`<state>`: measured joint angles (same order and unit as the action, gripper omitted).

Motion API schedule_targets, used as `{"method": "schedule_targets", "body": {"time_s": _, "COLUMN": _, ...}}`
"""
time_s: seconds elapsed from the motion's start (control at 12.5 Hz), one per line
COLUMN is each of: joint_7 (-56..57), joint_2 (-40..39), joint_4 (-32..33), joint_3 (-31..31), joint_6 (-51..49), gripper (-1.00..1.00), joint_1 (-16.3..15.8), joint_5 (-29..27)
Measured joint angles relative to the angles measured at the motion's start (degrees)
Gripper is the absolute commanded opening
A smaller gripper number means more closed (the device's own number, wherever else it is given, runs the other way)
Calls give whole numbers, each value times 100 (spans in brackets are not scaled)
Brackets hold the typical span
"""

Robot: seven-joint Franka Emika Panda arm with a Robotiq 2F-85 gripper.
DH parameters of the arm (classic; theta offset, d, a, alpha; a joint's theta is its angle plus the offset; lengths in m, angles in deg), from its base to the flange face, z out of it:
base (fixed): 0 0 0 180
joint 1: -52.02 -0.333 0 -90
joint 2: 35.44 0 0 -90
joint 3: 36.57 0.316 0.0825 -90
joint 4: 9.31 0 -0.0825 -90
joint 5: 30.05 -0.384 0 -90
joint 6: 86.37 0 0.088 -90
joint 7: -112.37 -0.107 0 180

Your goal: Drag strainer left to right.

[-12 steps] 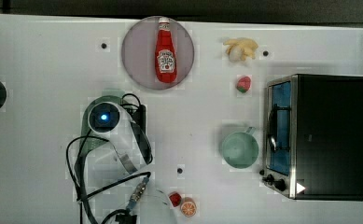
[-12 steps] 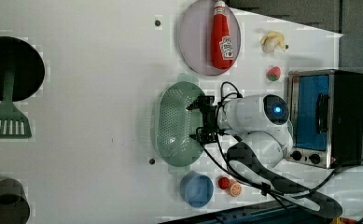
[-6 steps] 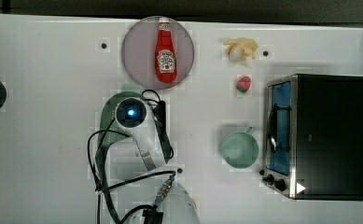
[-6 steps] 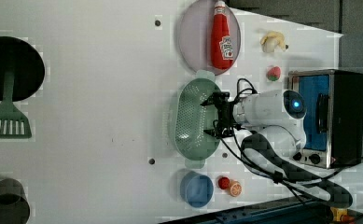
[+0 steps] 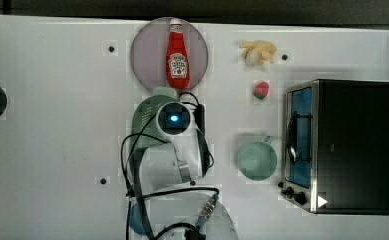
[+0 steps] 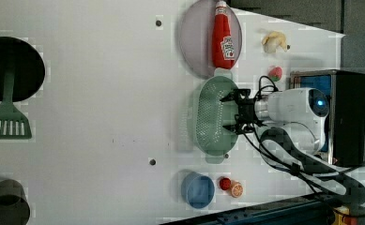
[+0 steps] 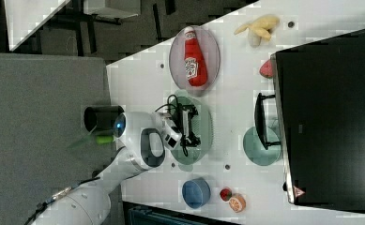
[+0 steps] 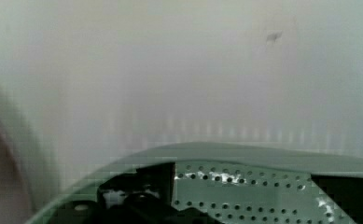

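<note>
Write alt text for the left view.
A white robot arm holds its open gripper inside a mint-green strainer on a white table. A ketchup bottle lies on a grey plate beyond it; a blue bowl sits nearer.

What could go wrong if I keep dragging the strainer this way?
1. The open pincer sits inside the strainer, pushing rather than clamping, so it may ride over the rim and lose it.
2. In the left view the strainer's upper tab is close to the plate with the ketchup bottle; a skewed drag could nudge them.
3. In the top view the mug and toaster oven lie ahead on the right.
</note>
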<state>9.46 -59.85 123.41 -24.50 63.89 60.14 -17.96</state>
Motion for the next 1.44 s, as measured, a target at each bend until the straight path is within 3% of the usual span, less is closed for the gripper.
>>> {"method": "schedule_targets", "body": {"time_s": 0.48, "joint_7": 621, "joint_2": 111, "joint_4": 179, "joint_3": -568, "joint_6": 101, "gripper": 100, "joint_1": 180, "joint_5": 180}}
{"method": "schedule_targets", "body": {"time_s": 1.2, "joint_7": 990, "joint_2": 147, "joint_4": 145, "joint_3": -893, "joint_6": 112, "gripper": 100, "joint_1": 390, "joint_5": 187}}
{"method": "schedule_targets", "body": {"time_s": 1.44, "joint_7": 1147, "joint_2": 171, "joint_4": 112, "joint_3": -1073, "joint_6": 129, "gripper": 100, "joint_1": 387, "joint_5": -73}}
